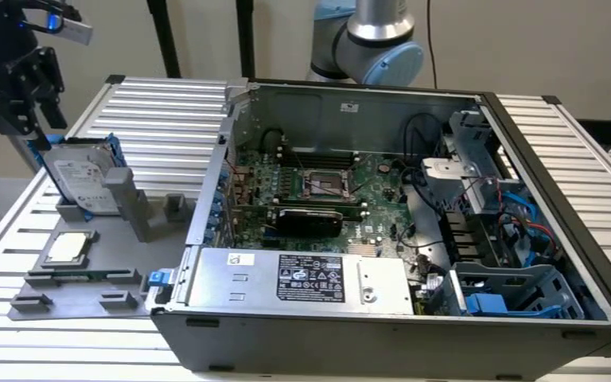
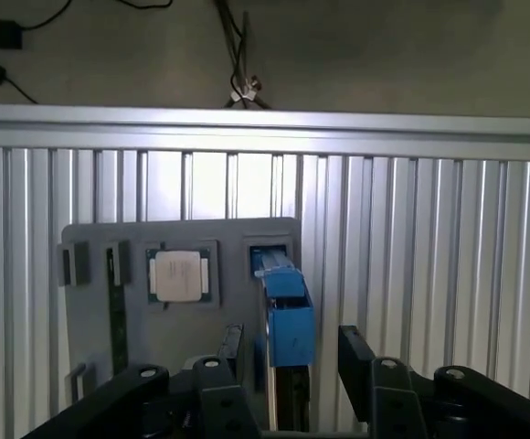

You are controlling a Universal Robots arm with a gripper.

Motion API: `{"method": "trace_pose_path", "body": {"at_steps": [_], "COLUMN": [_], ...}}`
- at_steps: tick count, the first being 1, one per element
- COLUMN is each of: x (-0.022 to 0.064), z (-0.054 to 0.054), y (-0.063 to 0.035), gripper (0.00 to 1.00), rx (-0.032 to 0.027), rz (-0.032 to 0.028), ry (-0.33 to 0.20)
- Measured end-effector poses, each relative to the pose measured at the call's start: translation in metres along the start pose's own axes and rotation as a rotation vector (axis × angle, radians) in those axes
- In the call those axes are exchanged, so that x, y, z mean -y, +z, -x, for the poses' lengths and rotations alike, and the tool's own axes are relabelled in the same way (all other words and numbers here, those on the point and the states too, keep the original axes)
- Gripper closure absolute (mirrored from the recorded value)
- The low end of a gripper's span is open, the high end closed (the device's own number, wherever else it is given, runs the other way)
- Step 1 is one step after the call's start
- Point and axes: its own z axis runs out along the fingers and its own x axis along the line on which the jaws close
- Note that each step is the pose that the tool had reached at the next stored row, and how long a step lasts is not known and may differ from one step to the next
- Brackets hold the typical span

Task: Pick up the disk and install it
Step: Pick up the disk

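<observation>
I have the claw (image 2: 292, 361) wide open either side of the disk (image 2: 288, 320), nothing gripped yet, disk upright in its stand (image 1: 127, 199) at 9 o'clock of the case (image 1: 369, 342), install not done.

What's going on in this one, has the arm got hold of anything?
Not yet. The gripper is open and poised over the disk, with a finger on either side of its blue frame but not closed on it. The disk stands on edge in the grey holder tray, beside the open computer case. It has not been installed.
</observation>
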Motion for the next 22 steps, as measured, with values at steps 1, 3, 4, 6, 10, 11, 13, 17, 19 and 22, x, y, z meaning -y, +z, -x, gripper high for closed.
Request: {"method": "trace_pose_path", "body": {"at_steps": [1,3,4,6,10,11,13,17,19,22], "x": [-0.0001,-0.0002,-0.0003,-0.0005,-0.0009,-0.0010,-0.0011,-0.0011,-0.0010,-0.0010], "z": [0.000,0.000,0.000,0.000,0.000,0.000,0.000,0.000,0.000,0.000], "y": [0.0019,0.0054,0.0074,0.0109,0.0182,0.0201,0.0238,0.0329,0.0366,0.0419], "gripper": [0.00,0.00,0.00,0.00,0.00,0.00,0.00,0.00,0.00,0.00], "rx": [0.0000,0.0000,0.0000,0.0000,0.0000,0.0000,0.0000,0.0000,-0.0001,-0.0003], "rz": [0.0000,0.0000,-0.0002,-0.0002,-0.0002,-0.0002,-0.0001,-0.0004,-0.0007,-0.0009], "ry": [0.000,0.000,0.000,0.000,0.000,0.000,0.000,-0.002,-0.005,-0.017]}}
